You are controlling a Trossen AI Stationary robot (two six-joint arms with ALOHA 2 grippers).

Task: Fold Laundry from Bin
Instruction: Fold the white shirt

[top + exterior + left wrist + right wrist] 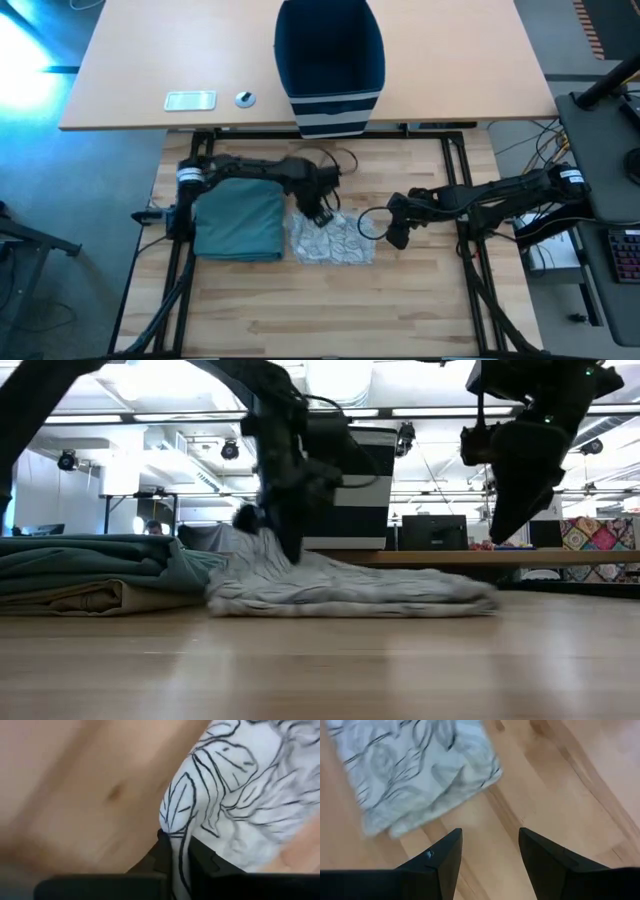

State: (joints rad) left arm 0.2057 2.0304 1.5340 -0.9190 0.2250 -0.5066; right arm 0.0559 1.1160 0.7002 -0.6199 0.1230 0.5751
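**Pinching the patterned cloth at its far corner**

The piece I have hold of is a small white-grey cloth with a dark leaf pattern (pixel 333 240), lying crumpled and roughly rectangular on the wooden bench (pixel 330 310), near its middle. My left pincer (pixel 322 213) is closed on the cloth's edge at the corner toward the bin; in my left wrist view a fold of the printed fabric (pixel 240 805) runs down between my two dark fingers (pixel 150 862), which are clamped tight on it. From the low view the cloth (pixel 350 588) rises to a small peak where I grip it and lies flat elsewhere.

Just beside it, touching its edge, sits the folded teal-green garment (pixel 238 225), with a beige layer (pixel 85 598) showing under it in the low view.

My right pincer (pixel 393 232) hovers just off the cloth's opposite edge, above the bench, holding nothing; its fingers (pixel 442 857) stand apart with bare wood between them.

The navy bin with white stripes (pixel 330 70) stands on the lighter desk (pixel 130 60) beyond the bench, well apart from the cloth. A small white flat device (pixel 190 100) lies on that desk too.
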